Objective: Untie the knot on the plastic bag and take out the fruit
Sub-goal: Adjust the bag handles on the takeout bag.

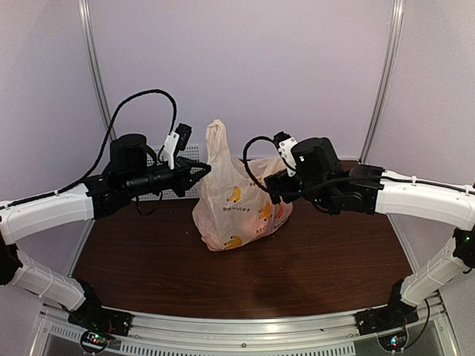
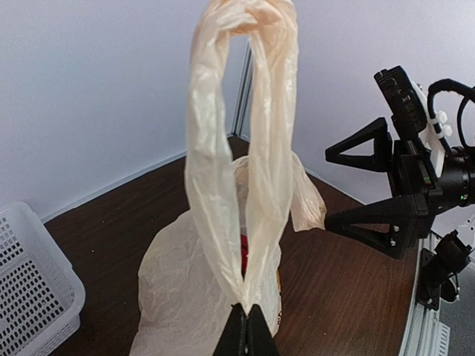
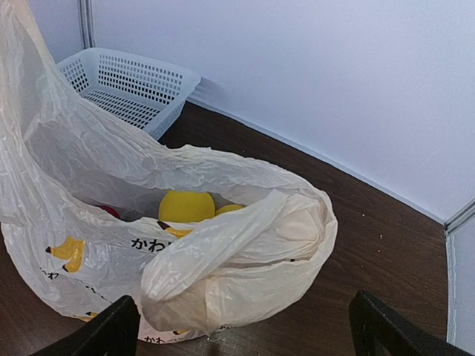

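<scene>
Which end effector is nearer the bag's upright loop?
Left. The left end effector is pinched shut on the loop; the right end effector stands open beside the plastic bag, clear of the loop.

I'm looking at a dark brown wooden worktop (image 1: 148, 274). The plastic bag (image 1: 237, 215) is sitting on its middle. A white perforated basket (image 3: 126, 85) is resting at the far edge, left of the bag.

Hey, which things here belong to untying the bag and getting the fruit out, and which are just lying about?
Belong to the job:
- plastic bag
- knot, already undone
- fruit, a yellow one showing inside
- left gripper, shut on the bag's loop
- right gripper, open, holding nothing

Just lying about:
- white basket, by the back wall
- table
</scene>
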{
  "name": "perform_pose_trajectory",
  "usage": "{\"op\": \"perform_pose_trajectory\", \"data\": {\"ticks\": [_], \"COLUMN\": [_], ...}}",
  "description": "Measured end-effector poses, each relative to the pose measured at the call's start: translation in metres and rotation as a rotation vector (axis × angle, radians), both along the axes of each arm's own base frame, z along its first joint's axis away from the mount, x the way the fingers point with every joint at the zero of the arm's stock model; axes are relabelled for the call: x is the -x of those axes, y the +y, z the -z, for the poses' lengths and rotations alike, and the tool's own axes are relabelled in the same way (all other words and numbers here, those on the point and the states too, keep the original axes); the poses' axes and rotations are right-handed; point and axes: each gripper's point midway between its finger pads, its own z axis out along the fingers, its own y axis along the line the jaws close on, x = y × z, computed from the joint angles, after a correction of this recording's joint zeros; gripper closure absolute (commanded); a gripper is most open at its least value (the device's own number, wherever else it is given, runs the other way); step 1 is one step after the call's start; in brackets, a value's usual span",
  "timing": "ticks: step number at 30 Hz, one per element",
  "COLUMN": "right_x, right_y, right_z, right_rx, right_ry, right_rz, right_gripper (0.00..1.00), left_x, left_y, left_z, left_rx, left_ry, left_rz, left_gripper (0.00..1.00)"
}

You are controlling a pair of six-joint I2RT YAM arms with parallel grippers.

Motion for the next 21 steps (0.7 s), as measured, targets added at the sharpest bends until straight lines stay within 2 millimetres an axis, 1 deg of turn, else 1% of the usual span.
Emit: {"op": "perform_pose_trajectory", "data": {"ticks": [6, 9, 10, 13, 15, 17, 21], "right_x": [-0.001, -0.006, -0.009, -0.019, -0.028, -0.038, -0.056], "right_y": [0.022, 0.025, 0.023, 0.010, -0.005, -0.022, -0.057], "right_z": [0.008, 0.011, 0.010, 0.003, -0.003, -0.008, -0.026], "right_rx": [0.037, 0.055, 0.058, 0.049, 0.027, 0.007, -0.060], "right_ry": [-0.001, 0.000, -0.001, -0.010, -0.015, -0.017, -0.026], "right_rz": [0.006, 0.059, 0.082, 0.160, 0.212, 0.260, 0.334], "right_gripper": [0.01, 0.02, 0.04, 0.08, 0.10, 0.14, 0.23], "left_x": [-0.001, -0.002, -0.003, -0.004, -0.004, -0.005, -0.005], "left_y": [0.001, 0.003, 0.003, 0.006, 0.008, 0.009, 0.009], "left_z": [0.002, 0.004, 0.005, 0.006, 0.005, 0.003, 0.003], "left_rx": [-0.006, -0.015, -0.019, -0.025, -0.025, -0.023, -0.023], "left_ry": [0.006, 0.012, 0.015, 0.017, 0.014, 0.011, 0.012], "left_rz": [-0.008, -0.021, -0.025, -0.040, -0.051, -0.058, -0.062], "left_gripper": [1.00, 1.00, 1.00, 1.00, 1.00, 1.00, 1.00]}}
